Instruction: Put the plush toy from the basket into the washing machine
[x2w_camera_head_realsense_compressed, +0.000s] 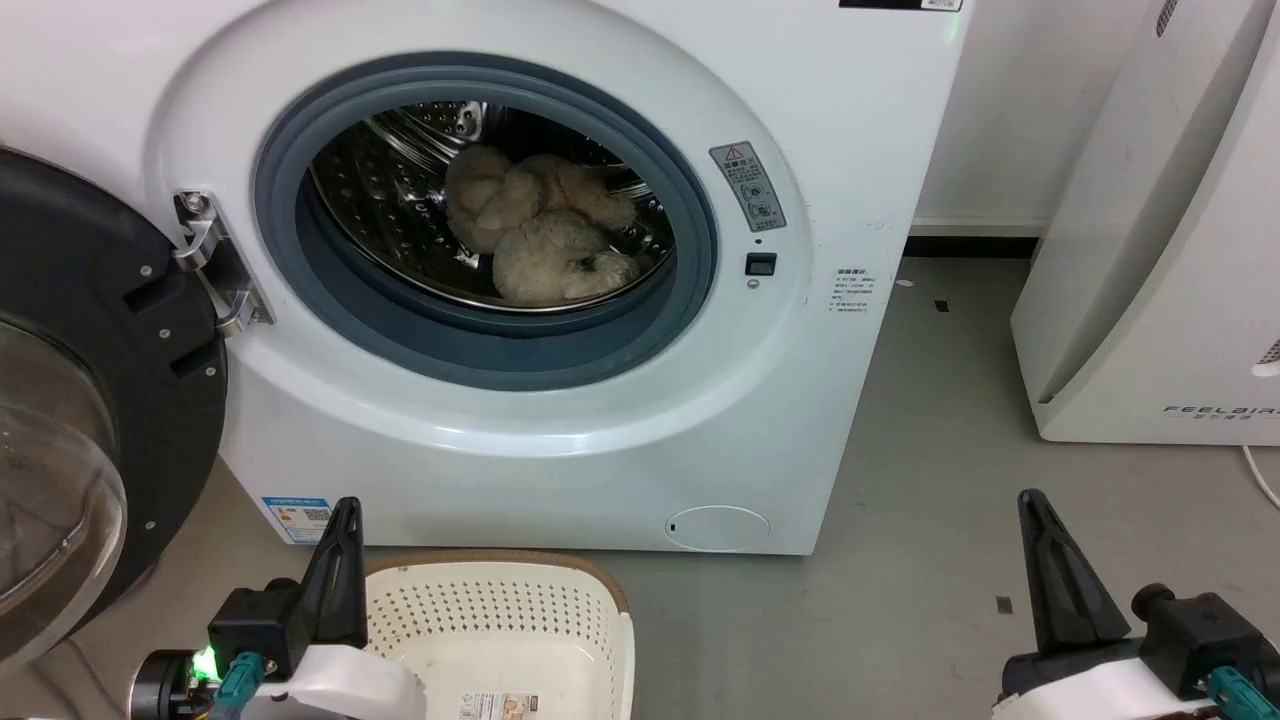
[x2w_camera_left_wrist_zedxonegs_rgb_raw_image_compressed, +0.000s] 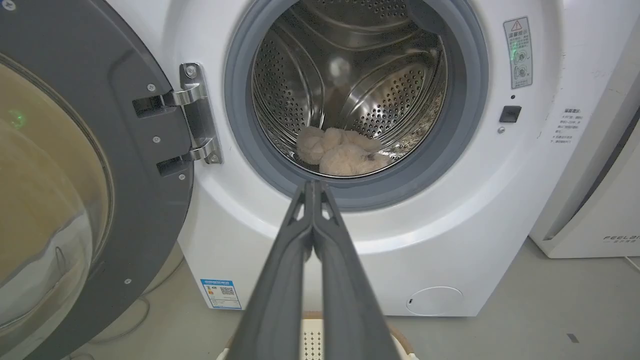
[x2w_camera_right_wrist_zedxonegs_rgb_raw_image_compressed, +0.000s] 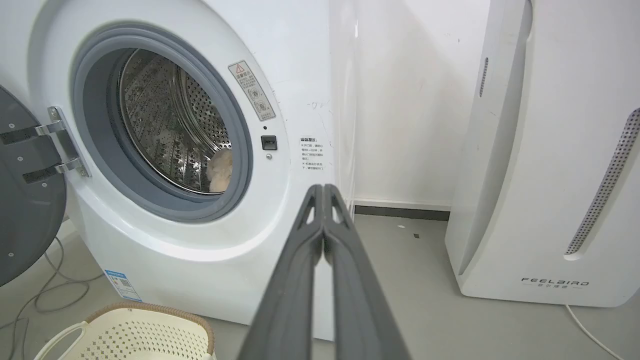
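Left hand and right hand are pointing up from the near edge, each w/ its two dark fingers pressed together, gripping nothing. Just right of the left hand, the basket is sitting on the grey floor in front of the washing machine, its label sticker showing on the inside btm. Plush toy is lying curled on the btm of the steel drum, near the front lip, well apart from both hands. Machine's door is hanging wide open at left on its metal hinge, glass bulging toward the camera. Grey rubber ring is framing the round opening. Blue QR label is showing at the machine's lower left corner. At right, a white FEELBIRD appliance is standing beside the machine, w/ a strip of floor between them.
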